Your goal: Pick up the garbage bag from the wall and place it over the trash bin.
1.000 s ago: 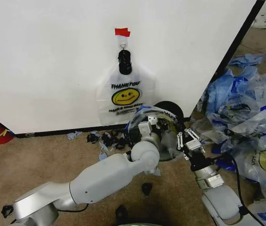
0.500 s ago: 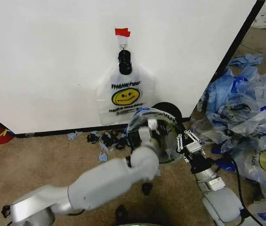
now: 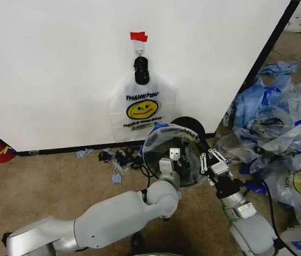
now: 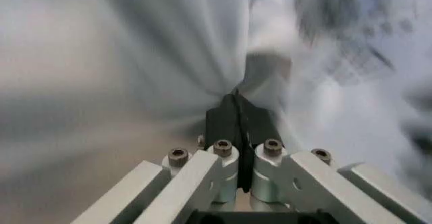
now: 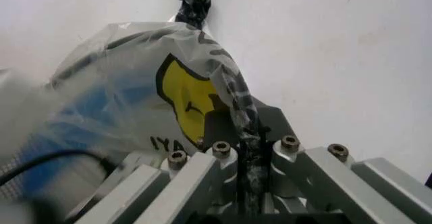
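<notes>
Head view, left end effector (image 3: 175, 158) and right end effector (image 3: 209, 160) each clamped on garbage bag (image 3: 166, 140), above trash bin (image 3: 192, 125).

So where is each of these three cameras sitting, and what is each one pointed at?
Head view: from the robot's head, looking forward and down at the wall, a garbage bag stretched over the trash bin, and both arms.
Left wrist view: from the left wrist; left end effector pinches whitish bag film.
Right wrist view: from the right wrist, facing the wall; right end effector pinches the bag's printed edge.
Shared: the stretched bag appears in all three; another bag hanging on the wall appears in the head view.
</notes>
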